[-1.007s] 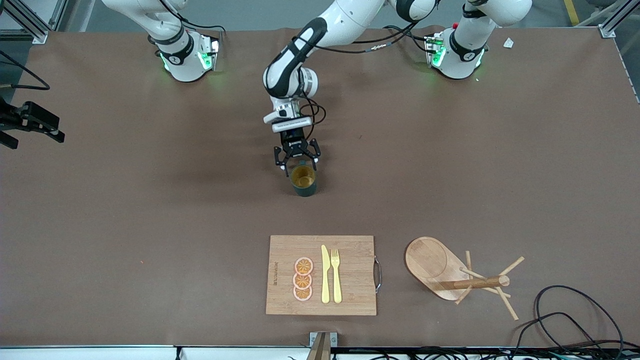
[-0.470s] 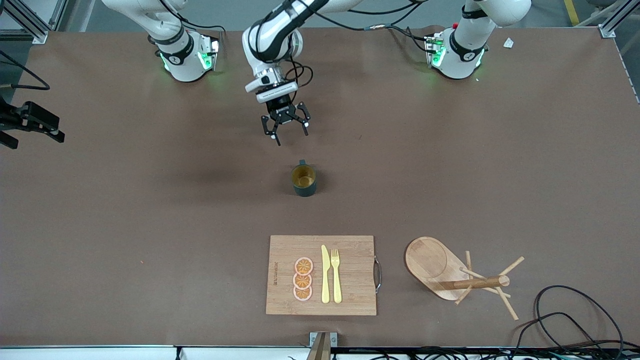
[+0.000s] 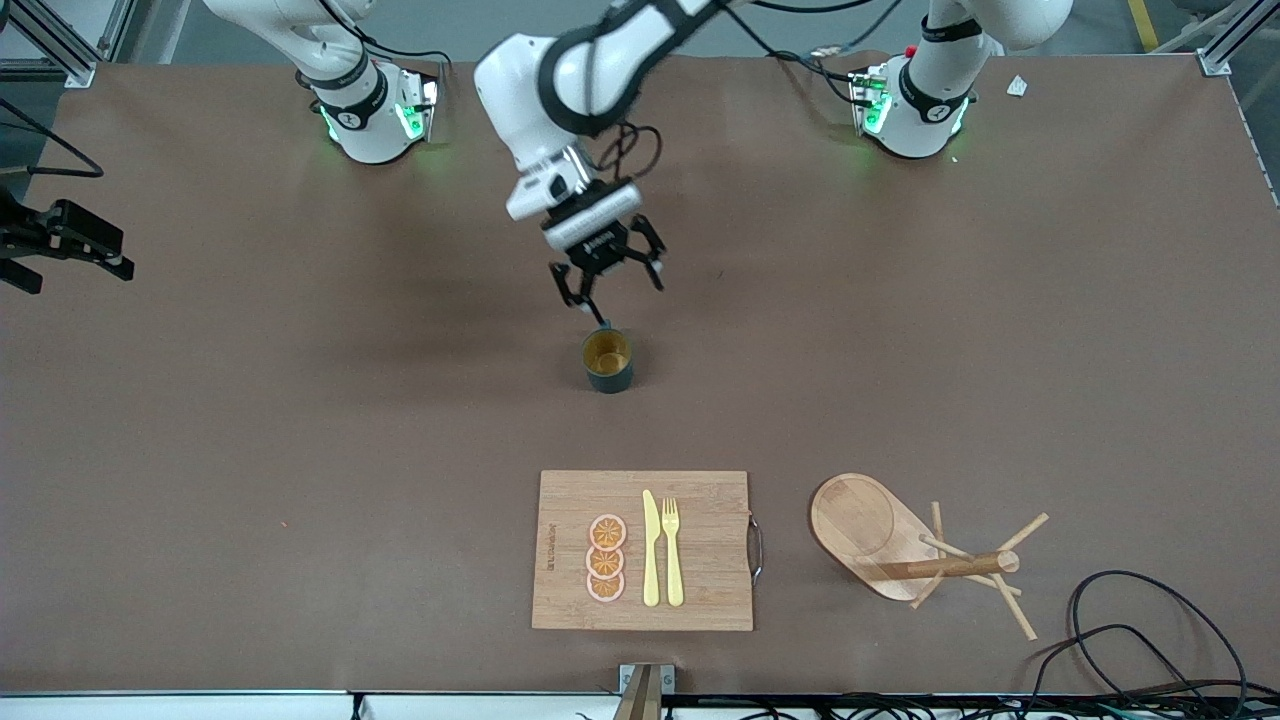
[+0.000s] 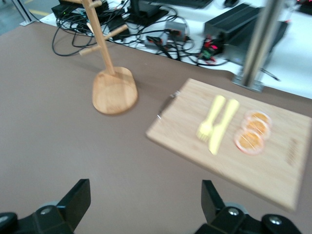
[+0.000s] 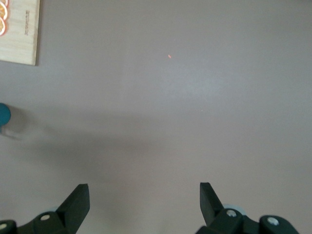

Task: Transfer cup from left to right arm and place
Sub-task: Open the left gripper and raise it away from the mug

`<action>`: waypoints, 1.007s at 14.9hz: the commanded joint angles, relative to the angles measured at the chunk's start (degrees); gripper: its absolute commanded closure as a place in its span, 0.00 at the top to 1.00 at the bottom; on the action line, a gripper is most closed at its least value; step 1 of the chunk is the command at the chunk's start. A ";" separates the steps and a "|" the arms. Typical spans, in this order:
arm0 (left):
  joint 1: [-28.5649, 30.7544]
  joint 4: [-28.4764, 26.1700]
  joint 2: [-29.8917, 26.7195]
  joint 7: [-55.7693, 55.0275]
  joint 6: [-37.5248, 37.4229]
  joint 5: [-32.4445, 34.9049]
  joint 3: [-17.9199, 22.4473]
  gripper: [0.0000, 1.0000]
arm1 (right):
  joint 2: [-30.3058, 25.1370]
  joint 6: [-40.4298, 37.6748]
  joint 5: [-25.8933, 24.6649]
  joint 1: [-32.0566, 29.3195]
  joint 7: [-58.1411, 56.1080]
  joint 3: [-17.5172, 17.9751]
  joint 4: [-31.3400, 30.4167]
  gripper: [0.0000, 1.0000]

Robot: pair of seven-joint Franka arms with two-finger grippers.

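Note:
The dark teal cup (image 3: 607, 360) stands upright on the brown table, tan inside showing, with its handle toward the robots. My left gripper (image 3: 618, 292) hangs open and empty in the air, tilted, well above the table and not touching the cup. In the left wrist view its fingers (image 4: 78, 200) are spread over bare table and the cup is out of view. My right gripper (image 5: 145, 195) is open and empty high over bare table; its hand is at the left edge of the front view. A teal sliver (image 5: 2, 114) at that view's edge may be the cup.
A wooden cutting board (image 3: 700, 545) with a yellow knife, a fork and orange slices lies nearer the front camera than the cup. A wooden mug tree (image 3: 900, 545) stands beside it, toward the left arm's end. Cables lie at the table's near corner.
The left gripper was open around the cup's handle, drew up and back toward the bases, then swung back toward the cup, high above the table. The cup has not moved.

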 commanded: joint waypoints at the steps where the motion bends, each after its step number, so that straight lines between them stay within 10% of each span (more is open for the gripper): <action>1: 7.91 -1.34 -5.09 11.66 0.63 -5.87 -0.89 1.00 | 0.23 -0.98 0.77 0.44 -0.58 -0.08 -0.64 1.00; 15: 40.35 -5.03 -27.85 67.30 -2.35 -42.27 -2.21 1.00 | -3.02 11.65 2.35 14.66 21.97 0.00 -16.63 1.00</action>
